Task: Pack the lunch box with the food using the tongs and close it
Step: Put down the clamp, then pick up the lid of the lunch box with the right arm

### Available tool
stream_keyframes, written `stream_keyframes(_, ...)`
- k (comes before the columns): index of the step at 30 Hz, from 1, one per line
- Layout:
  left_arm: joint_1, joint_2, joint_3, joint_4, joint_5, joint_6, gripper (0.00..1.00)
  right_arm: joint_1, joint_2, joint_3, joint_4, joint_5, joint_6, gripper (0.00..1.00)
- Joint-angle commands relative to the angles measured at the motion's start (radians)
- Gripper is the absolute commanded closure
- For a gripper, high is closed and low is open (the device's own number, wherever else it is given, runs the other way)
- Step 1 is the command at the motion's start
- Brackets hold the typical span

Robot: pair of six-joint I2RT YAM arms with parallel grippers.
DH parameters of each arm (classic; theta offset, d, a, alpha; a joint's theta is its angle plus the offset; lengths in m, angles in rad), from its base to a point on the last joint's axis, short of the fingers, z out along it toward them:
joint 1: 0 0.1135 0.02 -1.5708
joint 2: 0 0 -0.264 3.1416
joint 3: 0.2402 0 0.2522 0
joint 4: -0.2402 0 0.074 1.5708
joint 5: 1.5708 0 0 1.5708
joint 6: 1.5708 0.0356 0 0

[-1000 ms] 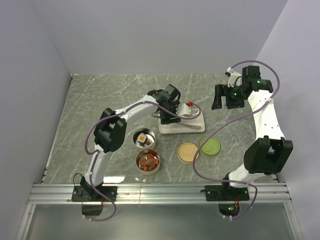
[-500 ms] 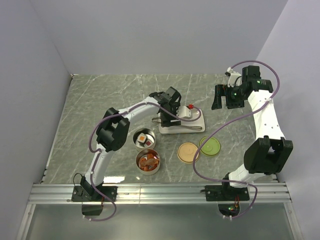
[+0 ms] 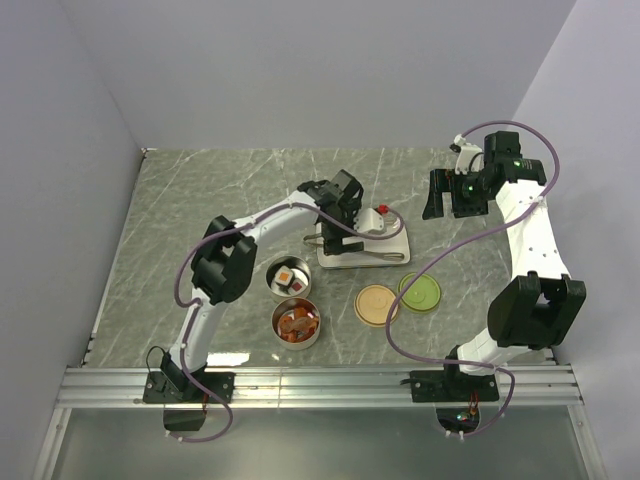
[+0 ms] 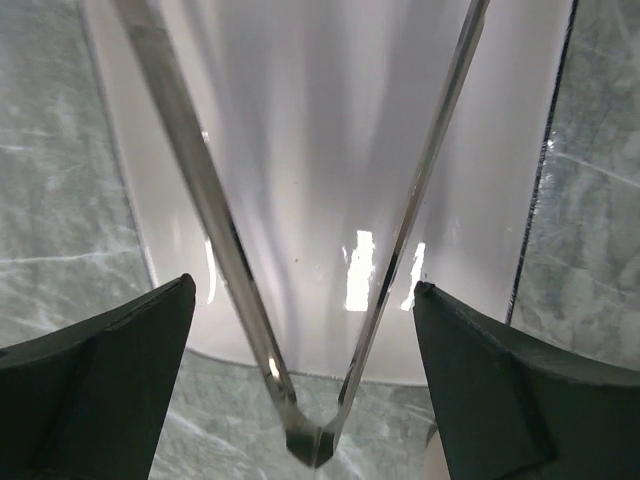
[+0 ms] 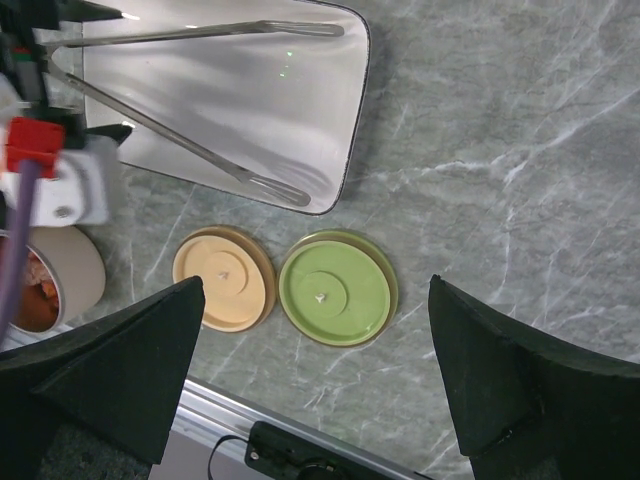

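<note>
Food (image 3: pixel 296 322) is seen in two round containers (image 3: pixel 274 322) on the bench (image 3: pixel 200 200). The left pincer (image 4: pixel 302 290) is spread apart at the left end of a white tray (image 5: pixel 260 90). It is set astride the tongs (image 4: pixel 310 443), which lie on the tray untouched. A tan lid (image 5: pixel 223 279) and a green lid (image 5: pixel 337 287) are placed side by side near the tray. The right pincer (image 3: pixel 455 200) is raised at the far right, fingers wide apart and nothing gripped.

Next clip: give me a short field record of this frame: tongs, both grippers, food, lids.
tongs: lying on the white tray, not gripped
left gripper: open, jaws either side of the tongs' joined end
right gripper: open, raised, holding nothing
food: sushi blocks in the far tin, orange chunks in the near tin
lids: tan lid and green lid side by side on the table, off the tins
</note>
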Motion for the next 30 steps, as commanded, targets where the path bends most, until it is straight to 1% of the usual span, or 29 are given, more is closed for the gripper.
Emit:
stream_keyframes(1, -0.007, -0.139, 0.080, -0.023, 0.044, -0.042, 0.03, -0.008, -0.011, 0.035, 0.015, -0.029, -0.020, 0.00)
stream_keyframes(6, -0.006, -0.257, 0.126, -0.055, 0.064, -0.137, 0.01, -0.008, -0.074, -0.009, 0.024, -0.047, -0.050, 0.00)
stream_keyframes(10, -0.004, -0.343, 0.111, -0.123, 0.067, -0.197, 0.01, -0.008, -0.088, -0.020, -0.020, -0.012, -0.107, 0.00)
stream_keyframes(11, -0.001, -0.392, 0.098, -0.129, 0.081, -0.223, 0.01, -0.008, -0.093, -0.023, -0.043, -0.001, -0.121, 0.00)
stream_keyframes(16, 0.052, -0.590, -0.084, -0.104, 0.142, -0.297, 0.01, -0.008, -0.151, -0.104, -0.054, 0.082, -0.175, 0.01)
stream_keyframes(17, 0.060, -0.662, -0.154, -0.091, 0.150, -0.307, 0.02, -0.008, -0.156, -0.115, -0.063, 0.088, -0.182, 0.01)
stream_keyframes(19, 0.089, -0.736, -0.230, -0.069, 0.165, -0.318, 0.02, -0.008, -0.179, -0.146, -0.074, 0.074, -0.208, 0.04)
stream_keyframes(20, 0.099, -0.804, -0.298, -0.062, 0.170, -0.329, 0.03, -0.005, -0.189, -0.159, -0.086, 0.057, -0.222, 0.06)
stream_keyframes(21, 0.120, -0.835, -0.328, -0.055, 0.180, -0.335, 0.03, 0.000, -0.200, -0.193, -0.089, 0.035, -0.236, 0.10)
stream_keyframes(23, 0.141, -0.909, -0.392, -0.060, 0.197, -0.352, 0.04, 0.031, -0.234, -0.234, -0.074, 0.028, -0.251, 0.12)
stream_keyframes(24, 0.157, -0.930, -0.411, -0.074, 0.204, -0.357, 0.05, 0.084, -0.243, -0.282, -0.065, 0.045, -0.254, 0.13)
stream_keyframes(25, 0.164, -0.947, -0.426, -0.081, 0.220, -0.363, 0.05, 0.106, -0.249, -0.308, -0.050, 0.068, -0.251, 0.14)
stream_keyframes(26, 0.172, -0.984, -0.441, -0.089, 0.236, -0.375, 0.06, 0.150, -0.264, -0.333, -0.016, 0.124, -0.247, 0.14)
stream_keyframes(27, 0.195, -1.001, -0.473, -0.098, 0.253, -0.383, 0.06, 0.223, -0.269, -0.377, -0.001, 0.142, -0.244, 0.15)
stream_keyframes(29, 0.220, -1.047, -0.527, -0.110, 0.311, -0.398, 0.07, 0.288, -0.283, -0.417, 0.050, 0.184, -0.231, 0.17)
stream_keyframes(30, 0.244, -1.061, -0.546, -0.115, 0.322, -0.403, 0.08, 0.319, -0.286, -0.445, 0.067, 0.195, -0.225, 0.20)
